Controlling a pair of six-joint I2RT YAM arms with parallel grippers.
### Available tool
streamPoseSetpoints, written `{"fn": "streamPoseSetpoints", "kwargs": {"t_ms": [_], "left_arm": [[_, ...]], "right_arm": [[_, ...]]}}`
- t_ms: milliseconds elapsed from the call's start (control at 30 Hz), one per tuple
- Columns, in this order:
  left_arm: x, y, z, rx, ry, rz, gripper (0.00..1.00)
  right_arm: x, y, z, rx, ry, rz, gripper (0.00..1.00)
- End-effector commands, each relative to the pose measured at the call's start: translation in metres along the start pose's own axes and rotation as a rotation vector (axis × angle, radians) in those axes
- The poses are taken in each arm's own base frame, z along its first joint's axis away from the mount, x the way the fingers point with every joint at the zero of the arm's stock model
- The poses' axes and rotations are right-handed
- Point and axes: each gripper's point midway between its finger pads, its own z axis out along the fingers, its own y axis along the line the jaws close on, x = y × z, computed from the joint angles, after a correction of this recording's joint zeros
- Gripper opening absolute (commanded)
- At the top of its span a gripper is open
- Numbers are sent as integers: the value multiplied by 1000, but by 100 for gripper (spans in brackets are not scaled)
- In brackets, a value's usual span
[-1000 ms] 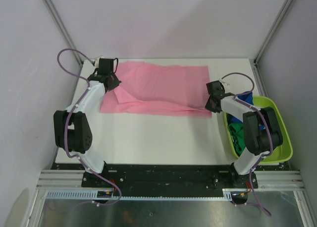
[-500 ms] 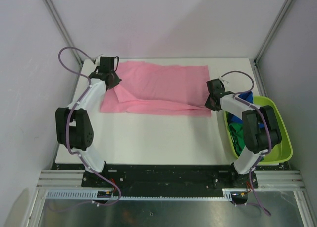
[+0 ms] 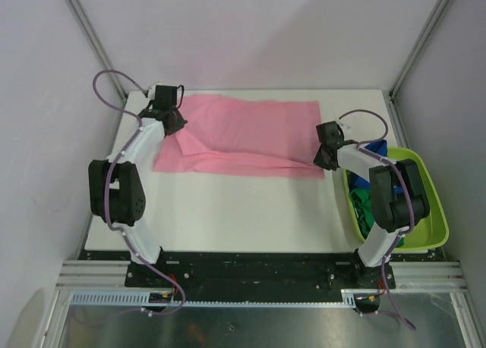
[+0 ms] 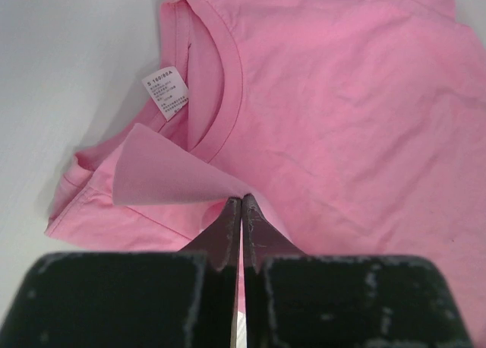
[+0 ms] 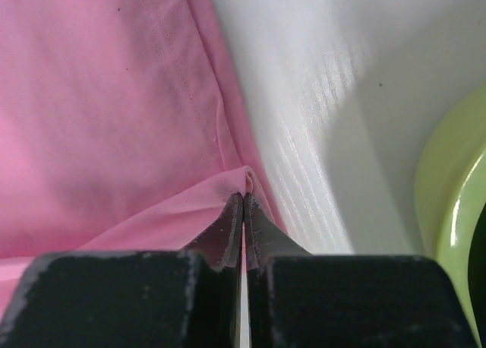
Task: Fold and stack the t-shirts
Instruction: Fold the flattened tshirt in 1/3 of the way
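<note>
Left wrist alone shows collar label [image 4: 165, 91], both jaws clamped on pink t-shirt [image 3: 250, 128].

a broad bare strip of table [image 3: 243, 211] lies open between the left arm [image 3: 114, 200] and right arm [image 3: 395, 200], nearer than the pink shirt [image 3: 250, 131]. the green tub [image 3: 433, 192] crowds the right edge. walls [image 3: 45, 135] close in left, back and right.
</note>
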Motion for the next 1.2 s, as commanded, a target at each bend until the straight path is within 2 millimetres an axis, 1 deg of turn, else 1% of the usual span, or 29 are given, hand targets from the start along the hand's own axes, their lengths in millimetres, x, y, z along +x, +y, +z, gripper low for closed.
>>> {"fn": "streamPoseSetpoints", "kwargs": {"t_ms": [0, 67, 167, 200, 267, 400, 567, 733, 933, 1067, 1167], "left_arm": [[-13, -6, 6, -5, -43, 22, 0], [-11, -4, 11, -16, -39, 31, 0], [-8, -4, 16, -20, -33, 39, 0], [-8, -5, 17, -18, -31, 40, 0], [-7, -6, 18, -15, -27, 40, 0], [-8, -8, 17, -5, -30, 34, 0], [-14, -10, 13, 5, -44, 29, 0], [-16, -11, 11, 11, -48, 30, 0], [-14, -12, 12, 15, -40, 26, 0], [-15, -13, 12, 19, -42, 23, 0], [-16, -14, 11, 20, -44, 24, 0]], "right_arm": [[-22, 6, 2, -10, -51, 3, 5], [-25, 4, 2, -4, -54, 4, 15], [-34, 4, -6, -13, -81, -2, 32], [-39, 6, -11, -20, -95, -7, 36], [-46, 10, -19, -31, -116, -22, 39], [-44, 19, -28, -45, -125, -50, 41], [-38, 28, -26, -63, -114, -59, 42], [-36, 31, -13, -58, -98, -50, 41], [-46, 32, 2, -53, -104, -28, 42], [-45, 30, 17, -33, -86, -32, 42], [-47, 27, 23, -26, -85, -24, 42]]}}
